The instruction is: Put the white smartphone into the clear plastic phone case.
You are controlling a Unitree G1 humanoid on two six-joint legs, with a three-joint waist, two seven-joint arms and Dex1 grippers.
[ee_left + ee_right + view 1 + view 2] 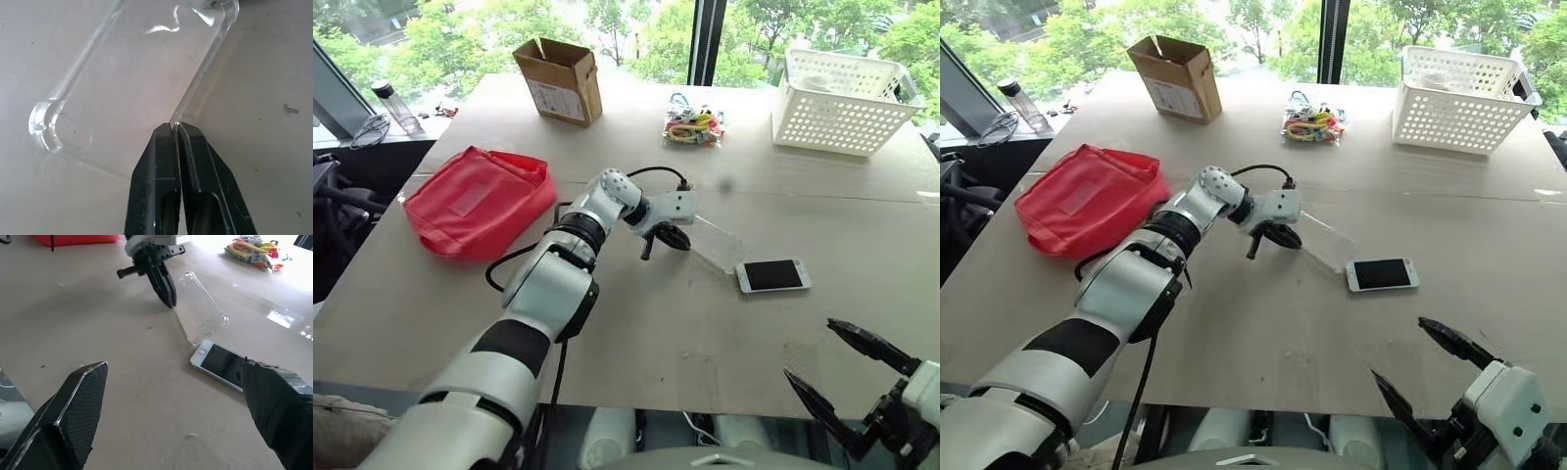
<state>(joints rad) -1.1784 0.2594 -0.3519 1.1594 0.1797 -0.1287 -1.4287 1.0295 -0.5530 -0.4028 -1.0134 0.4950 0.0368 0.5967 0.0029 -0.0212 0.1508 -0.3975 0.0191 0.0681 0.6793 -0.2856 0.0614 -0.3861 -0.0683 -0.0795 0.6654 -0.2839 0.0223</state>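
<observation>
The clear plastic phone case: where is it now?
In the left eye view, the clear plastic phone case lies mid-table, its rim pinched by the left claw, just left of the white smartphone.

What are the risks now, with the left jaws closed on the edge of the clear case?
1. The left gripper pinches only the thin rim of the clear plastic phone case, so the case may slip or twist when lifted.
2. The white smartphone lies right beside the case; moving the case may push it.
3. The right gripper stands open near the phone and might bump it.
</observation>
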